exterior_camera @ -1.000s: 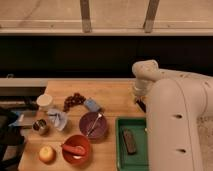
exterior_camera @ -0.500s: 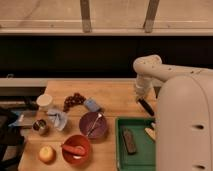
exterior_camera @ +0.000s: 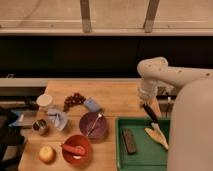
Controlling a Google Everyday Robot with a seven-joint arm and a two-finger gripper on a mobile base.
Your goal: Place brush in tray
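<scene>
The green tray [exterior_camera: 142, 160] lies at the table's front right. In it are a flat dark block [exterior_camera: 130, 141] and a tan forked piece [exterior_camera: 157, 137]. My gripper [exterior_camera: 145, 103] hangs from the white arm just above the tray's far rim and is shut on the top end of the slim black brush [exterior_camera: 151, 116]. The brush slants down and to the right from the gripper. Its lower end is over the tray's far right part, close to the tan piece. I cannot tell whether the tip touches the tray.
On the wooden table [exterior_camera: 120, 97] left of the tray are a purple bowl [exterior_camera: 93, 126] with a spoon, a red bowl [exterior_camera: 76, 148], a yellow fruit [exterior_camera: 46, 153], grapes [exterior_camera: 75, 100], a blue packet [exterior_camera: 92, 104], a white cup [exterior_camera: 45, 101], a crumpled bag [exterior_camera: 57, 119] and a small can [exterior_camera: 40, 126]. My own body [exterior_camera: 192, 130] fills the right edge.
My arm has drawn back to the right and uncovered the tray. The gripper with the brush has risen and moved toward the tray's far rim.
</scene>
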